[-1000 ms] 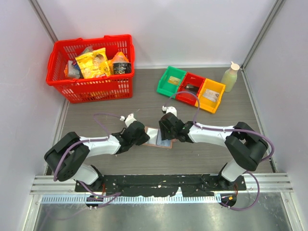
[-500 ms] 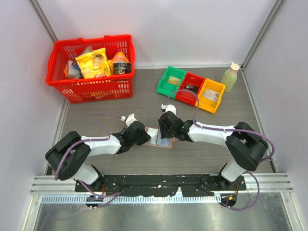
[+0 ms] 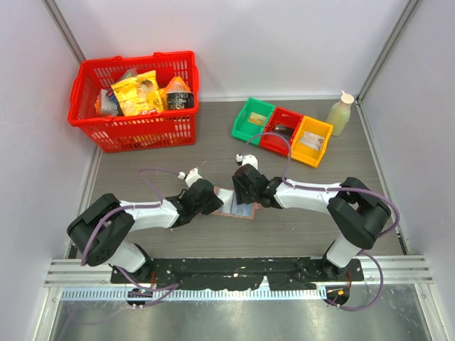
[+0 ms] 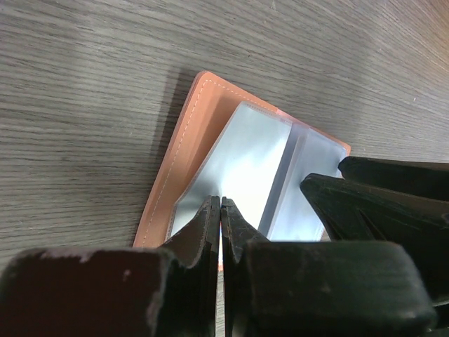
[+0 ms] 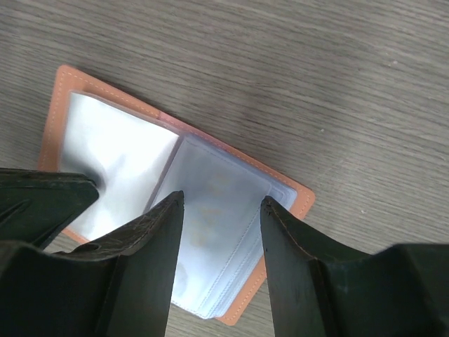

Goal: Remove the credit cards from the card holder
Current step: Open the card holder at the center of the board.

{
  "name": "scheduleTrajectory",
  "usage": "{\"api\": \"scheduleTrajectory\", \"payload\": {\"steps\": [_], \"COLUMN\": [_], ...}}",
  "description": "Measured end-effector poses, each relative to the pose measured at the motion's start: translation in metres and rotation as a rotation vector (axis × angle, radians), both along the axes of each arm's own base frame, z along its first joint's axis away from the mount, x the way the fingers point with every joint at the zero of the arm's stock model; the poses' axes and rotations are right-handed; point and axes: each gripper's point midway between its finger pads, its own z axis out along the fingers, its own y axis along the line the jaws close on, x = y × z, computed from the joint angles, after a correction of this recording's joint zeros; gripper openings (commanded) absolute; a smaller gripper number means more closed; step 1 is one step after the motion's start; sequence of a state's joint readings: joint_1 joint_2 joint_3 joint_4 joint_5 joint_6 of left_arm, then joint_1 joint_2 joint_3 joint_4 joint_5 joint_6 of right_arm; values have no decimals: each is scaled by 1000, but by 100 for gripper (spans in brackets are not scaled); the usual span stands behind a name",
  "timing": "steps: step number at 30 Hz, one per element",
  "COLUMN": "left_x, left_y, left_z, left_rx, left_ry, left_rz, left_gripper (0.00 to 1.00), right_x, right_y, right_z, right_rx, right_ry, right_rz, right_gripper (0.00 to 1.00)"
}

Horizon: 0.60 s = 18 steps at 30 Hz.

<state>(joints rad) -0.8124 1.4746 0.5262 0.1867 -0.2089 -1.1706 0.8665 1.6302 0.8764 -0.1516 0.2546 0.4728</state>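
Observation:
The card holder lies open and flat on the table between both grippers, orange-tan rim around clear plastic sleeves. A pale credit card with faint print shows through the right-hand sleeve. My left gripper is shut, and its tips rest on the left-hand sleeve with nothing seen between them. My right gripper is open, its fingers straddling the right-hand sleeve just above it. In the top view the left gripper and the right gripper meet over the holder and hide much of it.
A red basket of snack packs stands at the back left. Green, red and yellow bins sit at the back right, with a pale bottle beside them. Walls close in the table on three sides.
The right gripper has edged slightly left over the holder. The left gripper and the holder have stayed put.

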Motion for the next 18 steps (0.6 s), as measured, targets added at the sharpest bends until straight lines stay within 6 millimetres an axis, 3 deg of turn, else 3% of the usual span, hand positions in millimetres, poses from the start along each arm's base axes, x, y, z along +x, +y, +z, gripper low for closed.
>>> {"api": "scheduleTrajectory", "payload": {"steps": [8, 13, 18], "left_x": [-1, -1, -2], "left_y": [-1, -3, -5], "left_z": [0, 0, 0], "left_rx": [-2, -5, -10], "left_ry": [-1, -3, -4], "left_rz": [-3, -6, -8], "left_gripper": [6, 6, 6], "right_x": [-1, -2, -6], "right_y": [8, 10, 26], "right_z": [0, 0, 5], "right_rx": [36, 51, 125], "right_ry": [13, 25, 46], "right_rz": [23, 28, 59], "right_gripper": [41, 39, 37]}}
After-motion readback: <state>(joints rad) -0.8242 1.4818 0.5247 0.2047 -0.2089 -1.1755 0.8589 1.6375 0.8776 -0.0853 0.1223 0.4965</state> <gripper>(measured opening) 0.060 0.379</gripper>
